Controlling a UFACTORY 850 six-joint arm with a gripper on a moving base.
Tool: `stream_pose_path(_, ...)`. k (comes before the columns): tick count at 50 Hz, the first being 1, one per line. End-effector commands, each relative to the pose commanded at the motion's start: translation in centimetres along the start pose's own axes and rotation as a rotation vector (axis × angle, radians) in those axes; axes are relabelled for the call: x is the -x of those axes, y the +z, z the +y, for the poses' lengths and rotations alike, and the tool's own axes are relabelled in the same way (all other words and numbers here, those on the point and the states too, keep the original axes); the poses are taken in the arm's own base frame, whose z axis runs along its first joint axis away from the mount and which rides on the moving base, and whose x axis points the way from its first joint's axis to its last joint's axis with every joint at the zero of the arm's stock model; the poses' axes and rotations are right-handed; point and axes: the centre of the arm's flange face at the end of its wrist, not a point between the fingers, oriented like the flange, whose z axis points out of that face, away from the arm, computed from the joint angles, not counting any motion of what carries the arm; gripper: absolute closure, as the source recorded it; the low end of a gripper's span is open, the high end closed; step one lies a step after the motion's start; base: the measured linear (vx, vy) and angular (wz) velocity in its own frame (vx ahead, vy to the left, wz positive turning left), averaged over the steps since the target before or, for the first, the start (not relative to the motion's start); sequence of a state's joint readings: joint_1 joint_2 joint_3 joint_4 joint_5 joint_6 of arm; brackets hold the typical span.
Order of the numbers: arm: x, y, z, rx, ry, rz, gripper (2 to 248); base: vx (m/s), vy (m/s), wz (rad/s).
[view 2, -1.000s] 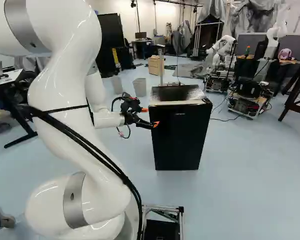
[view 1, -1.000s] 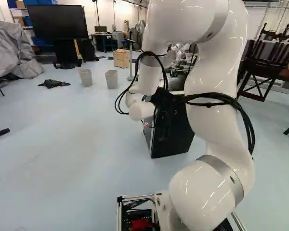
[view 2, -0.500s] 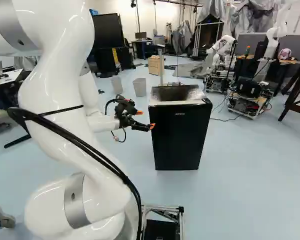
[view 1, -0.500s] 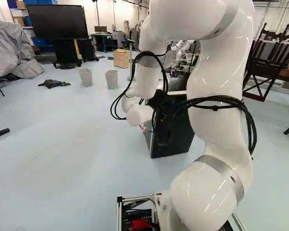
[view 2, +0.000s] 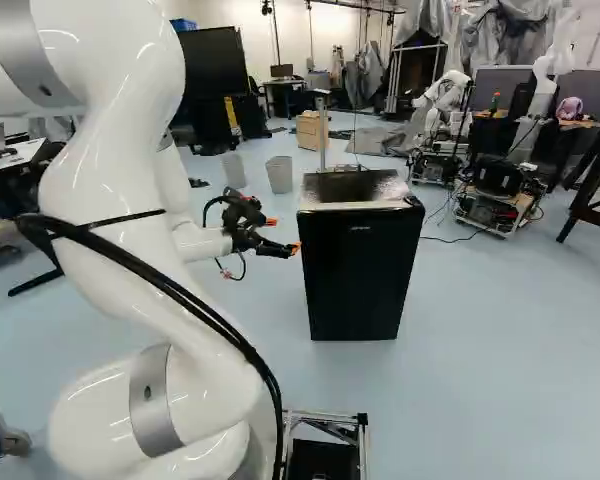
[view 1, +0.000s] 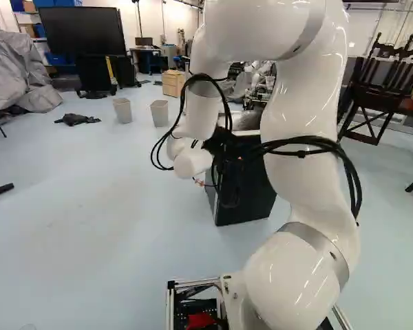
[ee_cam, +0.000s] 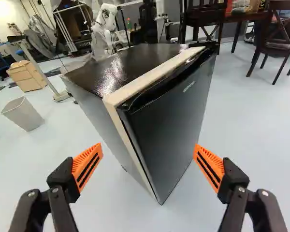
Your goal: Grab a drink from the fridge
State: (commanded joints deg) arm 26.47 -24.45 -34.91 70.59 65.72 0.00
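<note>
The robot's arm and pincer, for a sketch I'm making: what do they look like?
The arm is glossy white with rounded joints and silvery-grey bands. Black cables run along it, some in loose loops. The pincer has two black, jointed fingers with tapering orange pads, finely ribbed on their inner faces, with dark slots along them.
</note>
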Motion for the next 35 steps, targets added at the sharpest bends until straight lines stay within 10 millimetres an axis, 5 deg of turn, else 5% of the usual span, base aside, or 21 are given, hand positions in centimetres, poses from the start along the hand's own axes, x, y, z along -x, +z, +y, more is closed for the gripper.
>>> stream_pose_path(35, -0.7, 3.5, -2.2, 0.036, 0.049, 0.022, 3, 0.000, 0.000, 0.000)
